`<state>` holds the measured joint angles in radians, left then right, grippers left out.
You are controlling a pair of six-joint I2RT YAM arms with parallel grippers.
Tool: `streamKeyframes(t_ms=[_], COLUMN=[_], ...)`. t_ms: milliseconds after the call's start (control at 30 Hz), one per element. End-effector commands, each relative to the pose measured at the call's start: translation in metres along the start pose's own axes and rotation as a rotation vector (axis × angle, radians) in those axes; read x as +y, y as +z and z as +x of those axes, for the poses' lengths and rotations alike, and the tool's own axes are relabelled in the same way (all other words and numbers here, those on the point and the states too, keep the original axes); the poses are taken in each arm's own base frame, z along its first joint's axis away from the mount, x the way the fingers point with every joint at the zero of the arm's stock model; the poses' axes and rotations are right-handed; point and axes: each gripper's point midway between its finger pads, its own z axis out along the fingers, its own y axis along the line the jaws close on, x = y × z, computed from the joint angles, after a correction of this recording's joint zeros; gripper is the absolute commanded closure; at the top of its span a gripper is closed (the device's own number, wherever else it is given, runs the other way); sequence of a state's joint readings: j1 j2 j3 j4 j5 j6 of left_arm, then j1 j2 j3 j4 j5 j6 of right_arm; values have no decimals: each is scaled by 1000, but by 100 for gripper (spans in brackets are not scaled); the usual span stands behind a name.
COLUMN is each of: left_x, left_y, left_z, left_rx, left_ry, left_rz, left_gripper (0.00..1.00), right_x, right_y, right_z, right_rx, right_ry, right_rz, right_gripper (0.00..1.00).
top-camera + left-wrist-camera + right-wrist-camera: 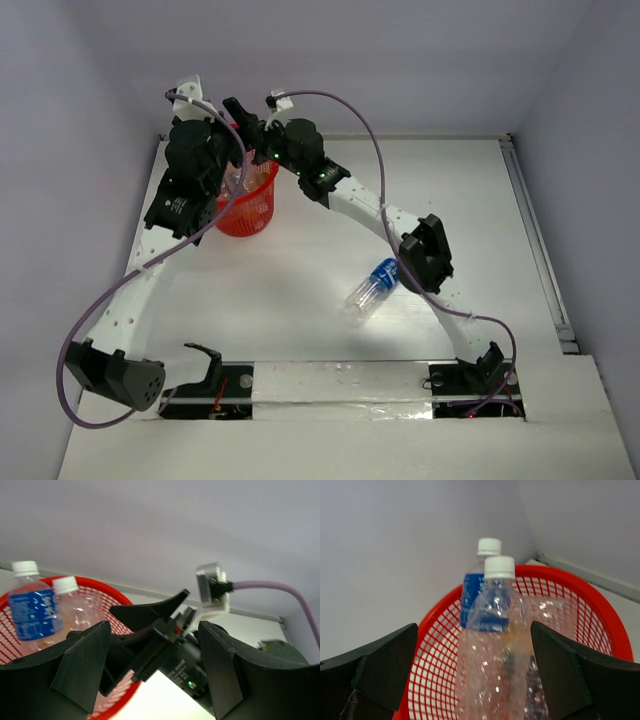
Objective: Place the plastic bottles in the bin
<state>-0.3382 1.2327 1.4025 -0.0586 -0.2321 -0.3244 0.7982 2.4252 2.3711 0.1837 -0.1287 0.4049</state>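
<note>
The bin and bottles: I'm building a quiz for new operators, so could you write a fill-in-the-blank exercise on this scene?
1. The bin is coloured ___.
2. In the left wrist view, ___ bottles stand in it: a blue-labelled bottle and a second bottle beside it.
3. Both of their caps are ___.
4. A third bottle lies on the table, ___ the bin.
Missing words: red; two; white; outside.

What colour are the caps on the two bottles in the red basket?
White, both the near cap and the far cap; clearest in the right wrist view.
</note>
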Motion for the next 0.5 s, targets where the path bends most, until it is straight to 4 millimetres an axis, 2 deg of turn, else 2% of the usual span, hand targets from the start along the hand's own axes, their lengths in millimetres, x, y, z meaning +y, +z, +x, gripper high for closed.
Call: streamKeyframes(t_ms=[0, 33, 67, 100, 133, 167, 200, 233, 267, 300, 333, 367, 400, 433, 467], left_x=[-25, -28, -31, -44, -52, -58, -66, -88, -95, -102, -122, -128, -136, -143, -150], left_y=[-33, -36, -43, -48, -52, -55, -58, -68, -70, -74, -89, -93, -97, -101, -109], left_z=[-25, -22, -19, -10, -3, 12, 26, 45, 73, 88, 111, 141, 155, 171, 204], left_rx=[-56, -51, -46, -24, -8, 27, 59, 103, 155, 174, 216, 260, 272, 292, 346], left_ry=[-43, -43, -46, -45, -45, -35, -26, -19, -1, 10, 27, 59, 73, 88, 128], left_rz=[97, 104, 119, 157, 179, 198, 216, 277, 292, 297, 351, 363, 379, 396, 414], left_gripper=[32, 35, 39, 47, 51, 56, 65, 69, 74, 82, 86, 89, 92, 92, 92], right_x=[33, 26, 22, 33, 34, 7, 18, 16, -14, -35, -26, -38, -66, -72, -81], right_y=[-27, -32, -38, -55, -65, -75, -102, -118, -134, -155, -187, -206, -226, -260, -277], right_z=[-86, -83, -91, -121, -134, -114, -151, -166, -134, -145, -176, -178, -153, -174, -175], right_rx=[-142, -132, -141, -185, -215, -175, -244, -293, -244, -277, -348, -360, -329, -370, -376], right_ry=[-57, -56, -56, -56, -55, -42, -29, -21, 13, 46, 48, 62, 92, 88, 92], right_rz=[-35, -23, -17, -29, -32, 25, 18, 21, 99, 151, 153, 199, 289, 336, 386], right_gripper=[1, 1, 1, 3, 6, 10, 31, 53, 74, 98, 100, 100, 100, 100, 100])
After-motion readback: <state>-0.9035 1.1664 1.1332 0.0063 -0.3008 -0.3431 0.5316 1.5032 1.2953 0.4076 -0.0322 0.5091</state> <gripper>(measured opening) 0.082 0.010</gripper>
